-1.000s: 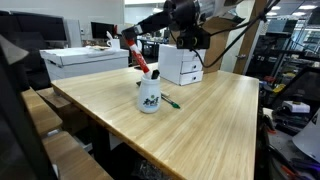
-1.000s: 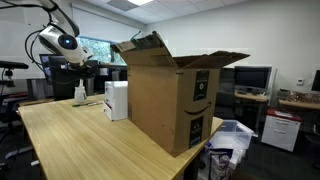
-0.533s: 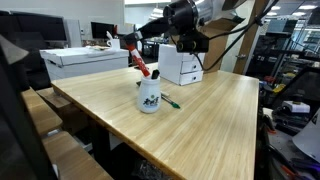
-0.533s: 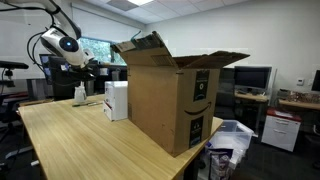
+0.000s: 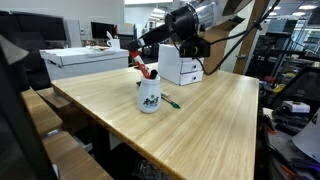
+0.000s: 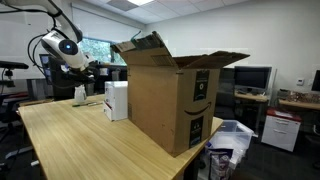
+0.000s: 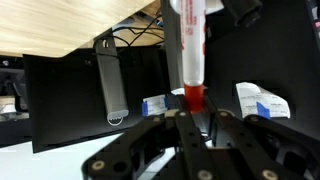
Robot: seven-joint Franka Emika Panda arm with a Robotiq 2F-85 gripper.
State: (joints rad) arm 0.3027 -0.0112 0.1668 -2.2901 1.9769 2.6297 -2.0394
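Observation:
My gripper is shut on a marker with a white body and a red end. It holds the marker tilted, partly inside a white cup on the wooden table. The marker's lower end is inside the cup, below the rim. In the wrist view the marker sticks out from between the shut fingers. A green marker lies on the table beside the cup. The gripper and the cup also show small at the far end of the table in an exterior view.
A small white box stands behind the cup. A large open cardboard box stands on the table, with the white box beside it. A white case sits at the back. Desks, monitors and chairs surround the table.
The arm has come down and shifted a little, bringing the held marker lower into the cup. The cup and the green marker have not moved.

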